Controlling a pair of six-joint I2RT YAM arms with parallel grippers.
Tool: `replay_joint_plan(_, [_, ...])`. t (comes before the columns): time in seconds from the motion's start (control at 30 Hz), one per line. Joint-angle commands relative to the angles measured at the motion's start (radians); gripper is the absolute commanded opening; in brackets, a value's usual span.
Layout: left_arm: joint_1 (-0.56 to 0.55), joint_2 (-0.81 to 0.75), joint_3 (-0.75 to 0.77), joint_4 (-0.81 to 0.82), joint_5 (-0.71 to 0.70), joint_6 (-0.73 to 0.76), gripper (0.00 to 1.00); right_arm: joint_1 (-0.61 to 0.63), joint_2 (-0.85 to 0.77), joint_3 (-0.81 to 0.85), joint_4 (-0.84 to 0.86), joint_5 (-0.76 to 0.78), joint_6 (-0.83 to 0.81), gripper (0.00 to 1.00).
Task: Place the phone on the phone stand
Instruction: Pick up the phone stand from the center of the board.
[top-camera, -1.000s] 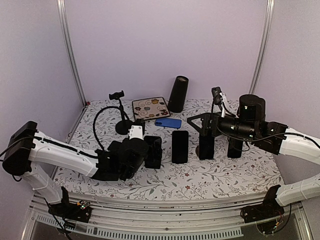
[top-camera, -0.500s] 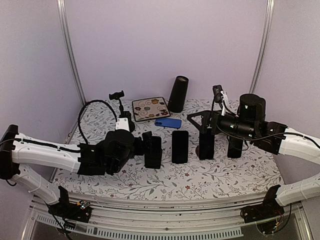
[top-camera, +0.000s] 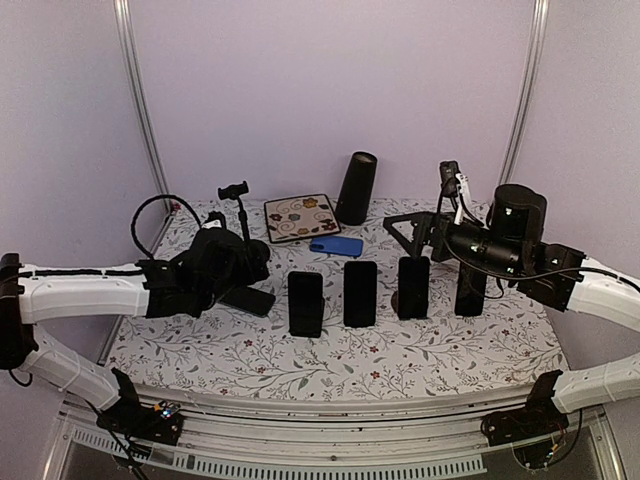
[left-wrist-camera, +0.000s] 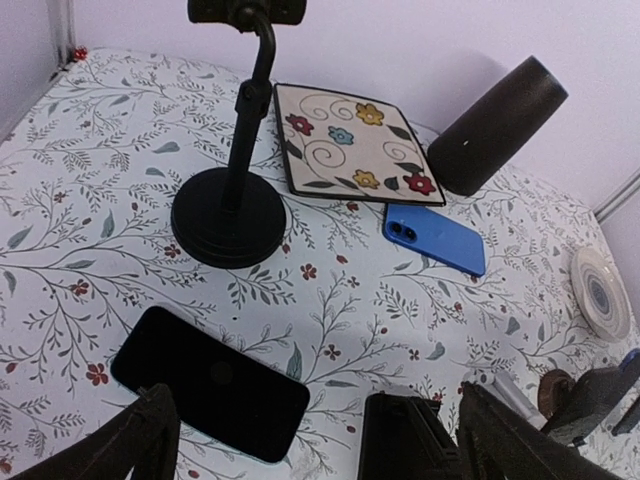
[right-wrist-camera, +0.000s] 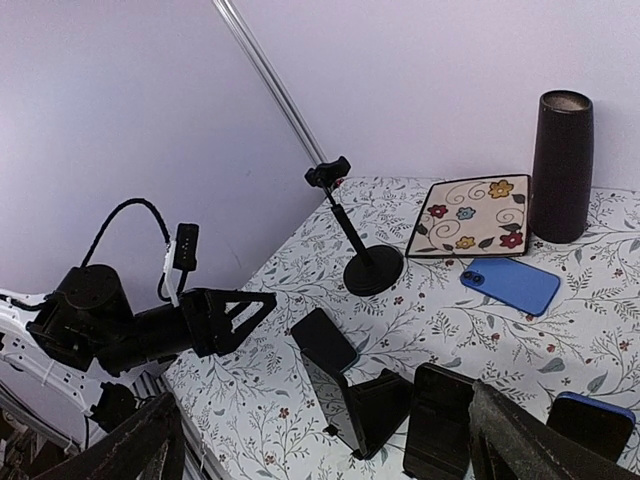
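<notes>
A black phone (top-camera: 251, 298) lies flat on the floral cloth, also visible in the left wrist view (left-wrist-camera: 210, 385) and the right wrist view (right-wrist-camera: 324, 340). Just right of it stands a black wedge phone stand (top-camera: 305, 303) (right-wrist-camera: 362, 405). A blue phone (top-camera: 336, 245) (left-wrist-camera: 435, 240) lies face down farther back. A pole phone stand with a clamp (top-camera: 233, 190) has its round base (left-wrist-camera: 228, 217) behind the black phone. My left gripper (top-camera: 250, 265) (left-wrist-camera: 315, 420) hovers open above the black phone, holding nothing. My right gripper (top-camera: 405, 232) (right-wrist-camera: 325, 440) hangs open and empty at the right.
More black wedge stands (top-camera: 360, 293) (top-camera: 413, 287) (top-camera: 471, 290) form a row across the middle. A flowered tile (top-camera: 302, 216) and a dark cylinder (top-camera: 355, 187) sit at the back. A white disc (left-wrist-camera: 600, 293) lies far right.
My left arm has pulled back and to the left, away from the leftmost wedge stand, uncovering the black phone flat on the cloth. My right arm has shifted slightly right. Both grippers stayed open.
</notes>
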Motion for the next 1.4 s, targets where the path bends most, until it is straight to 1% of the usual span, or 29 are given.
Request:
replay_joint_plan(0.0, [0.118,0.049,0.127,-0.046,0.124,0.064,0.97,0.001,-0.037,-0.015,0.015,0.023,-0.008,0.99])
replay_joint_plan(0.13, [0.206,0.113,0.221,-0.064,0.174,0.116,0.97,0.001,-0.063,-0.019,-0.008,0.034,-0.011,0.99])
replay_joint_plan(0.3, [0.323,0.178,0.304,-0.079,0.254,0.137,0.97,0.0,-0.109,-0.029,-0.041,0.048,-0.011,0.99])
replay_joint_plan(0.47, [0.395,0.205,0.368,-0.087,0.298,0.165,0.97,0.001,-0.16,-0.046,-0.062,0.067,-0.01,0.99])
replay_joint_plan(0.7, [0.482,0.232,0.427,-0.088,0.377,0.16,0.97,0.0,-0.196,-0.065,-0.074,0.07,0.004,0.99])
replay_joint_plan(0.87, [0.521,0.267,0.48,-0.088,0.456,0.159,0.92,0.001,-0.212,-0.065,-0.086,0.073,0.003,0.99])
replay_joint_plan(0.97, [0.536,0.292,0.509,-0.096,0.475,0.16,0.88,0.001,-0.218,-0.07,-0.09,0.076,0.003,0.99])
replay_joint_plan(1.13, [0.556,0.34,0.561,-0.104,0.505,0.159,0.86,0.001,-0.23,-0.073,-0.099,0.078,0.005,0.99])
replay_joint_plan(1.23, [0.554,0.37,0.58,-0.095,0.545,0.171,0.81,0.001,-0.24,-0.077,-0.102,0.09,0.007,0.99])
replay_joint_plan(1.37, [0.531,0.402,0.581,-0.102,0.515,0.202,0.8,0.001,-0.245,-0.081,-0.105,0.096,0.006,0.99])
